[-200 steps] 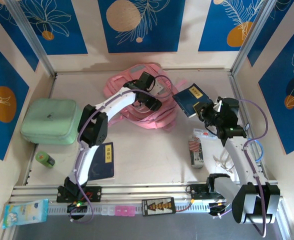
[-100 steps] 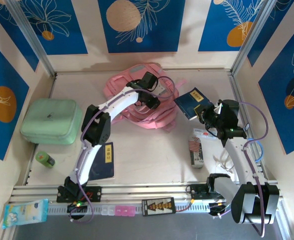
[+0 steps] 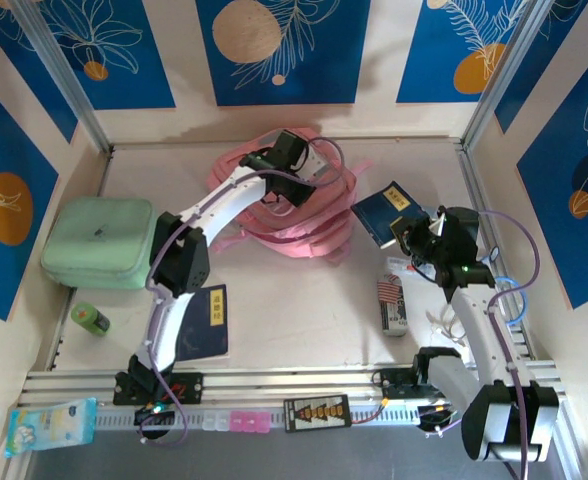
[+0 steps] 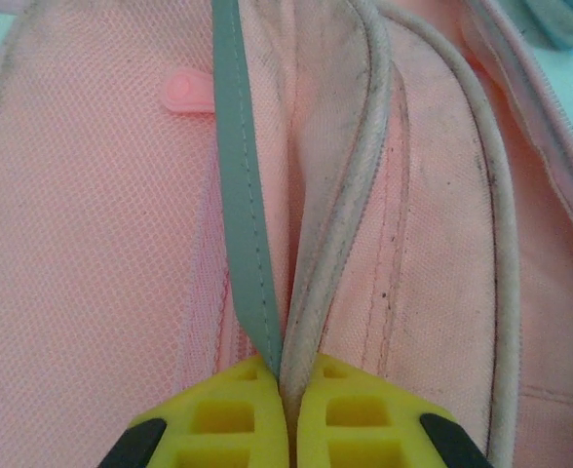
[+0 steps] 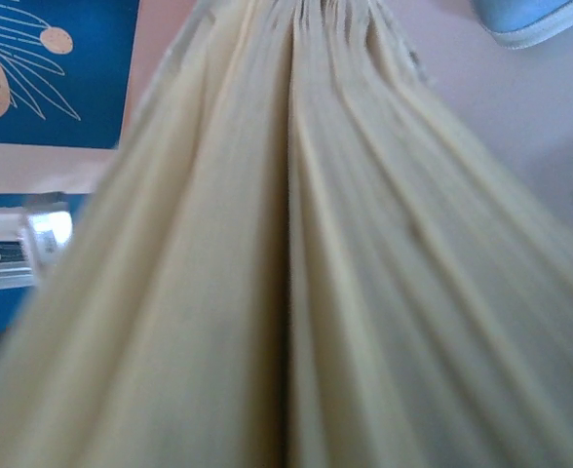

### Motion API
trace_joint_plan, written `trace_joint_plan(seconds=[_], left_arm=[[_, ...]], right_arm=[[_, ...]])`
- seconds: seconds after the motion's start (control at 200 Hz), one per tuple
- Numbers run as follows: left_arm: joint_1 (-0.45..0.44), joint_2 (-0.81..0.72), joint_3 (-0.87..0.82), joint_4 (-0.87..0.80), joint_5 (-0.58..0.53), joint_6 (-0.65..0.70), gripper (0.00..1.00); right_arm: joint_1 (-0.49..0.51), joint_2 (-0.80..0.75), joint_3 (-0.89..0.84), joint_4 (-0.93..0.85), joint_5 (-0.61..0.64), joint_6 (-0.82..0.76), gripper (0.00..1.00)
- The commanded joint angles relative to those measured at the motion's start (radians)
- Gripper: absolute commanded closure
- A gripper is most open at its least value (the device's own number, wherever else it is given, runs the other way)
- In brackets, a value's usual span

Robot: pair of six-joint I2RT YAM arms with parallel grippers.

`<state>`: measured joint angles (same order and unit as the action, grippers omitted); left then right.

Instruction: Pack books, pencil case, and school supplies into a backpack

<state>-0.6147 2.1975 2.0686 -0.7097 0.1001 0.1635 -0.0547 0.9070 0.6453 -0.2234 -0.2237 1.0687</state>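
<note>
Left gripper (image 4: 286,414): fingers pressed together, pinching a fold of the backpack (image 4: 92,253). Its grey-white piped rim (image 4: 340,244) and a teal strip (image 4: 240,195) meet right between the yellow pads (image 4: 218,419).
Just changed: these fingers stood apart a second ago and have now closed. The gripper has also risen a little.
Meaning: probably a hold for lifting or spreading the bag's mouth. No wide opening shows yet and nothing is packed.
Right gripper (image 3: 411,235): clamped on a blue book (image 3: 384,208) held off the table, cream page edges (image 5: 286,244) running straight out from the fingers. It has eased slightly back toward its base.
Backpack, place: under and around the left gripper; left of the right gripper, near the held book but apart from it.
Second blue book (image 3: 207,322): flat, beside the left arm's base, well behind its gripper.
Striped pack (image 3: 389,292), grey oblong (image 3: 396,315), white card (image 3: 411,266): just behind the right gripper, left of its forearm.
Green cylinder (image 3: 91,319): well left of the left arm's base.
Mint-green case (image 3: 99,240): left of the left elbow, well apart from the gripper.
In the way: loose pink straps (image 3: 314,240) lie between the held book and the bag and could snag it.
</note>
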Motion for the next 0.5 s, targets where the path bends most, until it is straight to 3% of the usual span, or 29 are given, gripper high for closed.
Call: trace_joint_plan(seconds=[0.0, 0.155, 0.28, 0.495], left_arm=[[0.000, -0.155, -0.045, 0.086, 0.045, -0.047, 1.00], [0.002, -0.239, -0.076, 0.177, -0.039, -0.098, 1.00], [0.001, -0.258, -0.067, 0.235, -0.065, -0.119, 1.00], [0.001, -0.266, -0.081, 0.238, -0.063, -0.136, 1.00]], right_arm=[[-0.006, -0.063, -0.026, -0.001, -0.013, -0.053, 1.00], [-0.006, -0.108, -0.020, -0.071, 0.011, -0.071, 1.00], [0.008, -0.081, -0.023, -0.021, -0.033, -0.063, 1.00], [0.177, 0.071, 0.020, 0.155, -0.052, 0.009, 1.00]])
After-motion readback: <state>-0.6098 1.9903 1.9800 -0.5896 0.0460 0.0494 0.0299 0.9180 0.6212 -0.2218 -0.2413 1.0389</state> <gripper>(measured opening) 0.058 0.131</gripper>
